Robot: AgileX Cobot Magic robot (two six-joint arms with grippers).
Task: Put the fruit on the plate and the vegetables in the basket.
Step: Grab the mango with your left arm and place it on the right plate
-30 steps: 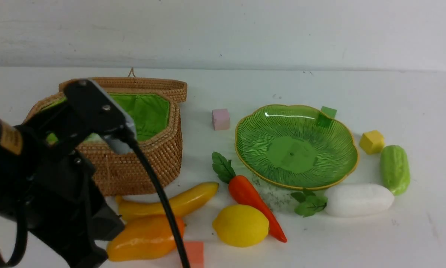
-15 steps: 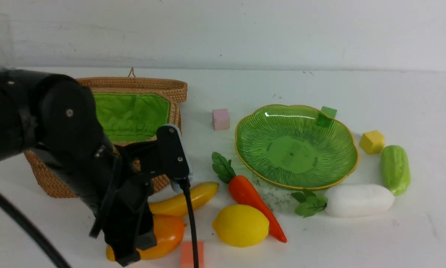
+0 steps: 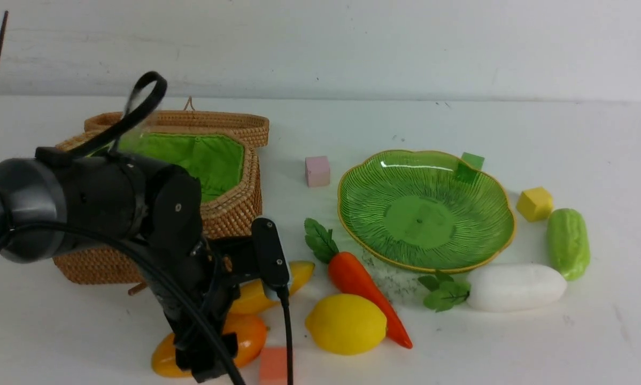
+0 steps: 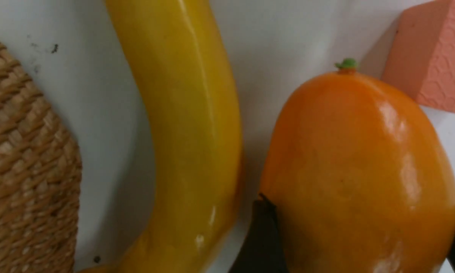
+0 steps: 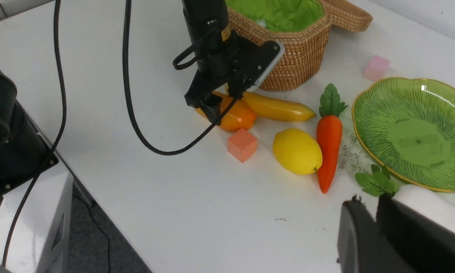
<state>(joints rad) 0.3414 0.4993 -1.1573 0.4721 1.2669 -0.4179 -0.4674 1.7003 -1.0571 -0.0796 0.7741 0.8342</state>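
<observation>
My left gripper (image 3: 208, 353) is down over the orange-yellow mango (image 3: 251, 334), open, with one finger (image 4: 261, 239) on each side of the mango (image 4: 356, 163), which lies on the table. The yellow banana (image 3: 299, 270) lies right beside it, near the wicker basket (image 3: 234, 214), whose lid is open. The lemon (image 3: 346, 323) and the carrot (image 3: 363, 286) lie to the right. The green plate (image 3: 424, 214) holds nothing. The white radish (image 3: 515, 287) and the cucumber (image 3: 567, 243) lie by its right front. My right gripper (image 5: 367, 204) is shut and empty, high above the table.
Foam cubes lie about: salmon (image 3: 273, 366) just right of the mango, pink (image 3: 317, 171) between basket and plate, green (image 3: 471, 163) behind the plate, yellow (image 3: 534, 203) by the cucumber. The left arm's cable (image 3: 285, 331) hangs in front of the fruit.
My left arm has swung down and to the right, from in front of the basket onto the mango. The basket shows more. Nothing else on the table has moved.
</observation>
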